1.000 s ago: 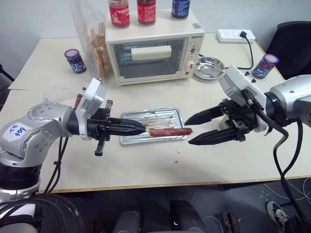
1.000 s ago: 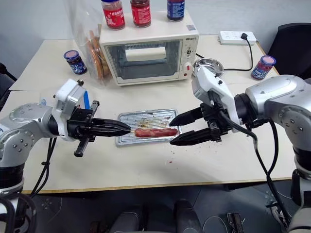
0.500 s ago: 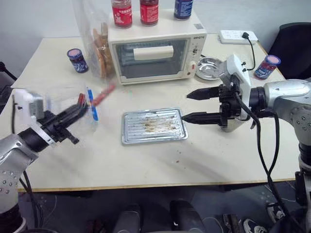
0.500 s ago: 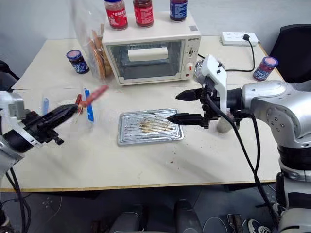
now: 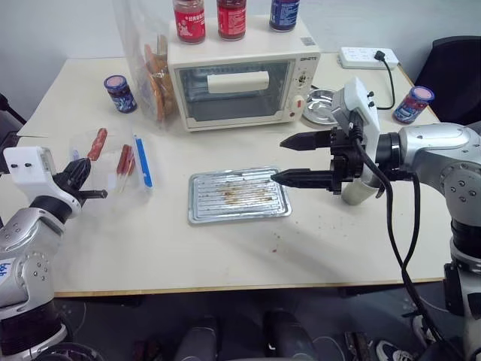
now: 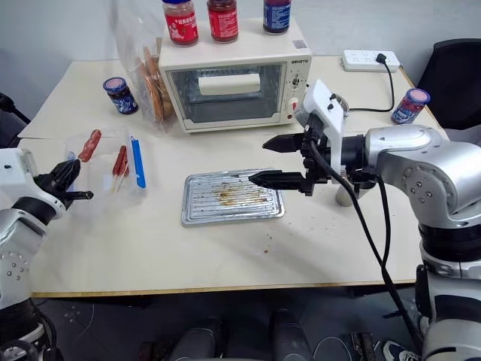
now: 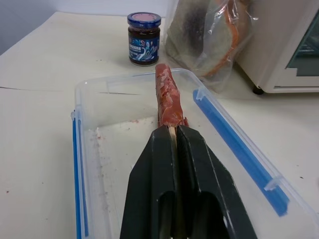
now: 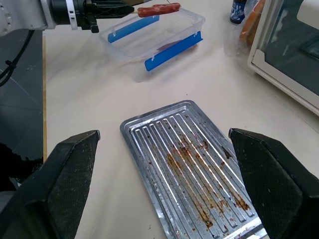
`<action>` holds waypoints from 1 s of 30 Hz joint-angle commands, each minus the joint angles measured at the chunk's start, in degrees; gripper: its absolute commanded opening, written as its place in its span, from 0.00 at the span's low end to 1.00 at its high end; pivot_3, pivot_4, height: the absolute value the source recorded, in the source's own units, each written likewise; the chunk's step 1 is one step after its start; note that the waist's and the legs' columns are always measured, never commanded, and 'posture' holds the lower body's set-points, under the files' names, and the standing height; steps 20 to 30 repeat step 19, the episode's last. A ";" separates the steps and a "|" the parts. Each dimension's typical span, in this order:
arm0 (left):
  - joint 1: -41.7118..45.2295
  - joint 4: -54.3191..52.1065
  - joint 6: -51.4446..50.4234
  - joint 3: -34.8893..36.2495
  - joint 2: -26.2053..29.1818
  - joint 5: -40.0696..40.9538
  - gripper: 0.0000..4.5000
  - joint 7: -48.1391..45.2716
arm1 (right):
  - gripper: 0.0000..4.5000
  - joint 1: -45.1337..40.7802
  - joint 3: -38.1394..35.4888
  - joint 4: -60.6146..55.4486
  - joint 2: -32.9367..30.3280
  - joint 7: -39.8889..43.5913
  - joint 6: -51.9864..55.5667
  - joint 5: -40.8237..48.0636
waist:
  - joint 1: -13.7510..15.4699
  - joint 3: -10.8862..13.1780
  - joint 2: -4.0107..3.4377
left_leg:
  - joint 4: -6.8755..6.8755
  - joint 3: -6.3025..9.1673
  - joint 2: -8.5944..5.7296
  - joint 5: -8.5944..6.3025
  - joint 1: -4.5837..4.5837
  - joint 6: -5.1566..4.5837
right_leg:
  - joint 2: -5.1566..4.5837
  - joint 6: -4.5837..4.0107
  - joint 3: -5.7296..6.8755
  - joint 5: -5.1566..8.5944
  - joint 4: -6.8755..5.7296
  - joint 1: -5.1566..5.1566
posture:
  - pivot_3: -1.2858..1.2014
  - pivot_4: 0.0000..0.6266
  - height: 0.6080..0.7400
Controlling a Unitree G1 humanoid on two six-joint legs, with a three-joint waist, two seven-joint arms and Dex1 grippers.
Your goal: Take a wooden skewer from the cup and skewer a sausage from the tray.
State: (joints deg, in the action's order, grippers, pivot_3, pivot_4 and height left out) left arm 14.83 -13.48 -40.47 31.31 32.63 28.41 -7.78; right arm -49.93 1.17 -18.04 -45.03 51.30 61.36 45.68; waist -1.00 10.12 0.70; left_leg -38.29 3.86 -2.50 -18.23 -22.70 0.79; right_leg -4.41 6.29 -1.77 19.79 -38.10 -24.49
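Note:
My left gripper (image 5: 81,177) is shut on the wooden skewer (image 7: 172,132), a pale stick pinched between its fingers. The reddish sausage (image 5: 98,143) is stuck on the skewer's far end and hangs over a clear plastic box (image 5: 84,150) at the table's left. The silver ribbed tray (image 5: 239,195) lies mid-table, holding only brown crumbs. My right gripper (image 5: 277,160) stands open and empty over the tray's right end, pointing left. A pale cup (image 5: 356,189) shows partly behind the right wrist.
Two slimmer red sausages on sticks (image 5: 124,159) lie in the box, whose blue clip (image 5: 143,171) faces the tray. A toaster oven (image 5: 239,83) with jars on top, a plastic bag (image 5: 150,68), a steel bowl (image 5: 322,101) and two jars stand behind.
My left arm has swung left, carrying the skewered sausage from over the tray to over the plastic box. The right gripper has stayed by the tray's right end, still open.

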 commanded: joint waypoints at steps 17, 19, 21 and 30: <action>-29.63 -15.82 -11.38 36.22 9.21 18.77 0.58 -20.93 | 0.99 4.70 -7.32 0.59 -9.98 9.18 -3.19 1.27 | -0.42 -0.01 0.04 | 0.13 -0.03 0.06 -0.04 0.00 -0.06 | -0.03 -0.01 -0.05 0.00 0.22 0.04 | 0.52 0.24 1.00; -32.66 -15.56 -10.84 38.54 9.03 20.01 0.58 -23.15 | 0.99 5.20 -7.83 1.26 -10.65 10.46 -3.68 1.29 | -0.41 -0.01 0.04 | 0.13 -0.03 0.09 -0.04 0.04 -0.06 | -0.02 -0.01 -0.04 0.00 0.22 0.08 | 0.52 0.24 1.00; -32.66 -15.56 -10.84 38.54 9.03 20.01 0.58 -23.15 | 0.99 5.20 -7.83 1.26 -10.65 10.46 -3.68 1.29 | -0.41 -0.01 0.04 | 0.13 -0.03 0.09 -0.04 0.04 -0.06 | -0.02 -0.01 -0.04 0.00 0.22 0.08 | 0.52 0.24 1.00; -32.66 -15.56 -10.84 38.54 9.03 20.01 0.58 -23.15 | 0.99 5.20 -7.83 1.26 -10.65 10.46 -3.68 1.29 | -0.41 -0.01 0.04 | 0.13 -0.03 0.09 -0.04 0.04 -0.06 | -0.02 -0.01 -0.04 0.00 0.22 0.08 | 0.52 0.24 1.00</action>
